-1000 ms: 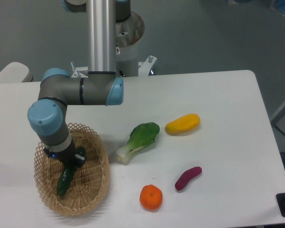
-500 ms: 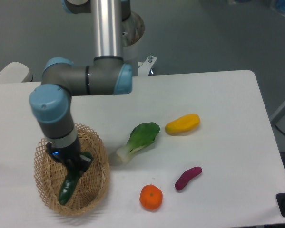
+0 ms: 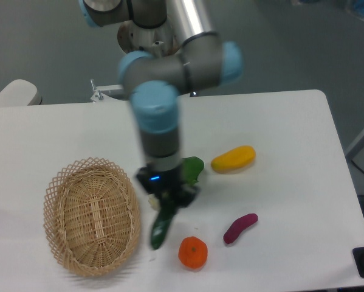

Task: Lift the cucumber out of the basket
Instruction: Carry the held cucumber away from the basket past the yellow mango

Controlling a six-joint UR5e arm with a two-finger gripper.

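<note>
A: Where is the cucumber (image 3: pixel 161 224) now?

B: Out of the basket (image 3: pixel 92 216); it hangs just right of the basket's right rim, off the weave, pinched at its upper end by the hand (image 3: pixel 168 199); its lower tip points down and slightly left, over the desk (image 3: pixel 291 140), with the orange (image 3: pixel 192 252) just to its right and the basket well clear of it.

A: And the hand itself?

B: Pressed in on the cucumber's top end, as far as the blur lets me judge; the fingers are dark against the dark skin, so the exact contact line is hard to read.

A: How do you think it will handle?

B: Stiff and fairly light, I'd say; it hangs as one straight piece without bending; but the skin is glossy, so likely slippery, and an end grip leaves the long body free to swing or pivot; a hold nearer the middle would sit more balanced.

A: Anything near it to worry about?

B: The bok choy (image 3: pixel 189 169) lies behind the hand, right of the basket and partly hidden; the purple sweet potato (image 3: pixel 240 228) and the yellow mango-like fruit (image 3: pixel 233 159) lie farther right of the basket, well apart from the cucumber.
</note>
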